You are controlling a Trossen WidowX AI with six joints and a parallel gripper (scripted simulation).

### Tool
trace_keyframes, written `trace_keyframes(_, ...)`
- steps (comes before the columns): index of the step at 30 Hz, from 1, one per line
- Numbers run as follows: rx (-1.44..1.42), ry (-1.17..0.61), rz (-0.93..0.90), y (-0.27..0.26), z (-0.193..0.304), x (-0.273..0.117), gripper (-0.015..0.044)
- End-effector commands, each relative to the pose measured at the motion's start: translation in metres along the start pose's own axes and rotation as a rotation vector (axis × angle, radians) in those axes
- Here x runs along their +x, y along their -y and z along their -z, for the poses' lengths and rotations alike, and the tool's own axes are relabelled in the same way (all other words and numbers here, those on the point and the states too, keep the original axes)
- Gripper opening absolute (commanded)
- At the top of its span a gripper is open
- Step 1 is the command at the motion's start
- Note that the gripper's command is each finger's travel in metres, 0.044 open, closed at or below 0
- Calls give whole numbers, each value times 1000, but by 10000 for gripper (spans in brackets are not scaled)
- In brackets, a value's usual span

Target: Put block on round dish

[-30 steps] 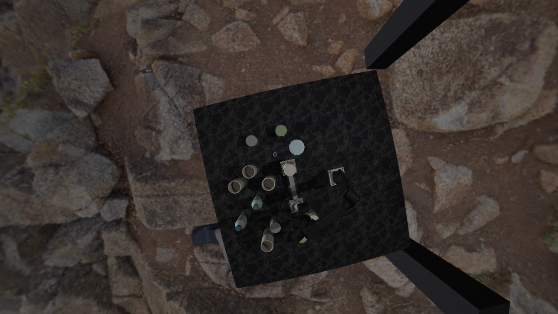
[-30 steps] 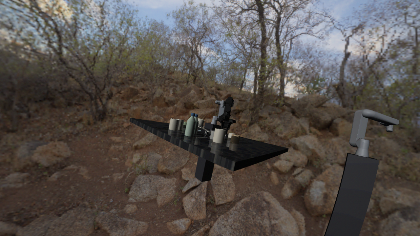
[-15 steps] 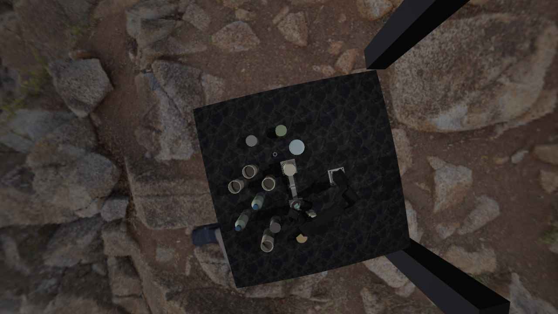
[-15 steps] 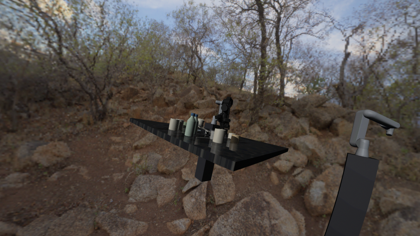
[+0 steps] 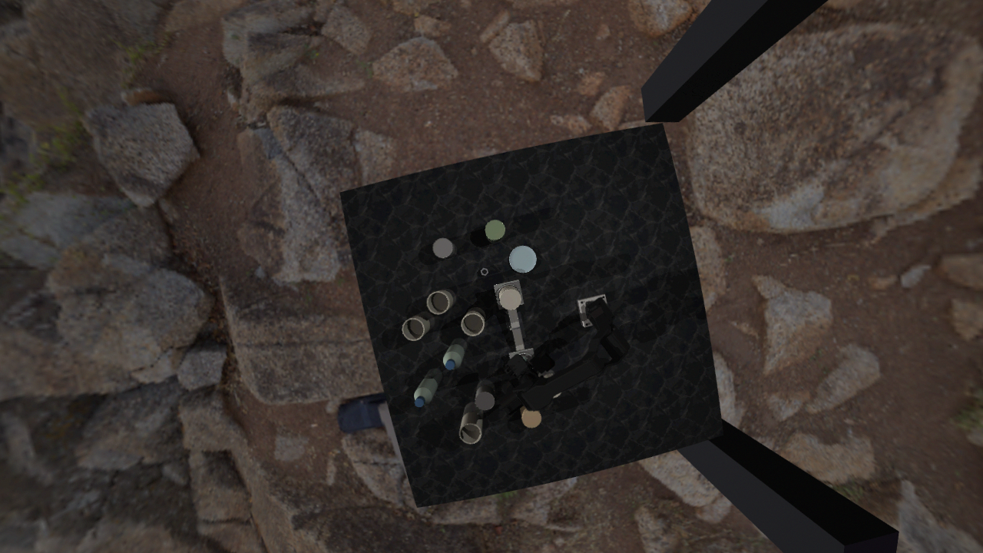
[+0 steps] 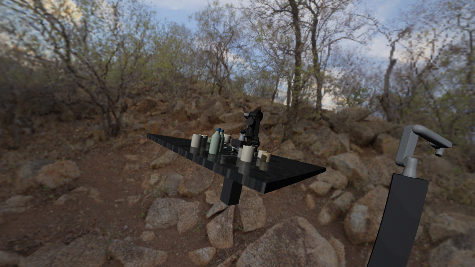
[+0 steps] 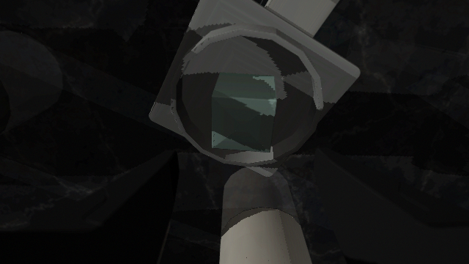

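Observation:
The pale green block point(image 7: 243, 121) sits uncovered inside the raised ring on the end plate of the balance point(image 5: 517, 335) point(image 7: 331, 75). My gripper point(image 7: 246, 160) is open and empty, above that end, with the block between and slightly beyond the fingertips in the wrist view. One cup point(image 5: 509, 297) stands on the balance's other end. The other, lifted cup point(image 7: 264, 238) is off the balance, at the bottom of the wrist view beside the plate; the arm mostly hides it in the top view. The light blue round dish point(image 5: 522, 259) lies past the covered end, with no cup above it.
Several open cups stand left of the balance, among them one cup point(image 5: 472, 322) near the beam. Two green bottles point(image 5: 453, 355) point(image 5: 425, 389) stand nearby. A grey cylinder point(image 5: 484, 399) and a tan cylinder point(image 5: 531, 418) stand near the arm. A green cylinder point(image 5: 494, 230) is near the dish.

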State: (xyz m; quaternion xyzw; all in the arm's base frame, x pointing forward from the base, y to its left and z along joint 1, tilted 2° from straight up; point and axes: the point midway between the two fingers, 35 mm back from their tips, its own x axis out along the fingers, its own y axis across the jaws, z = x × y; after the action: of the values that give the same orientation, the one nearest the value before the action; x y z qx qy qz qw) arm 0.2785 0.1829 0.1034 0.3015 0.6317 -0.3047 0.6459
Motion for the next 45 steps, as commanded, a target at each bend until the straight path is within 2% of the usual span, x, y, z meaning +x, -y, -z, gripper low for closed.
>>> trace_keyframes(1, 63, 4, 3, 1, -3, 0, 260)
trace_keyframes(37, 63, 4, 4, 1, -3, 52, 260)
trace_keyframes(42, 63, 4, 4, 1, -3, 52, 129)
trace_keyframes(45, 63, 4, 4, 1, -3, 52, 109)
